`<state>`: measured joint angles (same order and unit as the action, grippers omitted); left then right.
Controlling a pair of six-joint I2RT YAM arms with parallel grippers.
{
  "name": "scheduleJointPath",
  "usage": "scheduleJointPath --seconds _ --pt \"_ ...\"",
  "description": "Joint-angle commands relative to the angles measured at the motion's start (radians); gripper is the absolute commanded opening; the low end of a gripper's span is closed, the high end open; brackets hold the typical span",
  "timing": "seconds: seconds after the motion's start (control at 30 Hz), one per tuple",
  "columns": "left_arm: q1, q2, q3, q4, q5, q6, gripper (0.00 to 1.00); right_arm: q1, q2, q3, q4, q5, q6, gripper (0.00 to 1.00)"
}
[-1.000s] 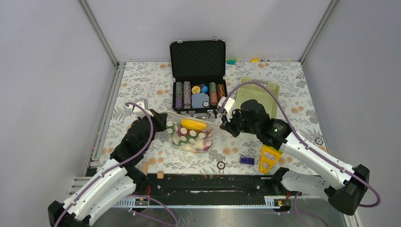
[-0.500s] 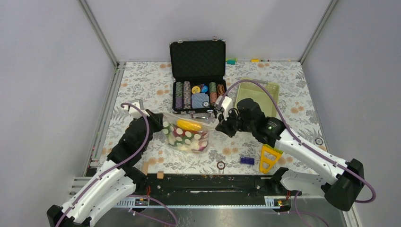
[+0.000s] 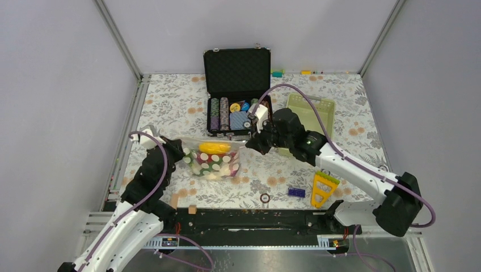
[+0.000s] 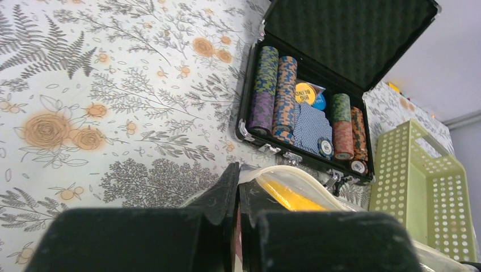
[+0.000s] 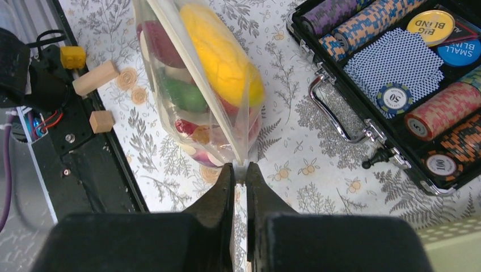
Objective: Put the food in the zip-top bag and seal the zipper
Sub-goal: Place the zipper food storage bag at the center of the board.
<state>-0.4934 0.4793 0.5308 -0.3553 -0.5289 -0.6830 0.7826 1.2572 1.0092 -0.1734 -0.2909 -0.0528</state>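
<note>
— Where is the bag?
— The bag (image 3: 212,161) is stretched between the two grippers near the front of the table (image 3: 170,102). It is just in front of the open chip case (image 3: 237,90).
— And the grippers?
— The left gripper (image 4: 238,180) has its jaws pinched together on the left top corner of the bag. The right gripper (image 5: 240,170) is clamped the same way on the right end of the top edge.
— Where is the food?
— The food (image 5: 184,93) is inside the bag. A yellow piece (image 5: 221,54) lies uppermost, with red, green and white pieces under it.
— Is the zipper closed?
— The zipper (image 5: 195,85) runs taut from one gripper to the other. I cannot tell whether it is pressed shut all along.
— Does the bag touch the table?
— I cannot tell. The green basket (image 3: 309,113) stands apart from it, behind the right arm.
</note>
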Motion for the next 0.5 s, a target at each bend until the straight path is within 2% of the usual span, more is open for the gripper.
scheduleJointPath --seconds 0.0,0.23,0.4,0.47 --pt "0.061 -0.033 0.030 -0.052 -0.282 0.010 0.00 -0.022 0.062 0.046 -0.009 0.079 0.035 0.03" --pt "0.070 0.007 0.024 -0.081 -0.308 -0.047 0.00 -0.023 0.242 0.155 0.128 0.161 0.096 0.05" --pt "0.080 0.072 0.050 -0.158 -0.386 -0.123 0.00 -0.021 0.419 0.293 0.145 0.153 0.103 0.07" --pt "0.089 0.098 0.057 -0.174 -0.397 -0.137 0.08 -0.019 0.485 0.341 0.152 0.156 0.105 0.08"
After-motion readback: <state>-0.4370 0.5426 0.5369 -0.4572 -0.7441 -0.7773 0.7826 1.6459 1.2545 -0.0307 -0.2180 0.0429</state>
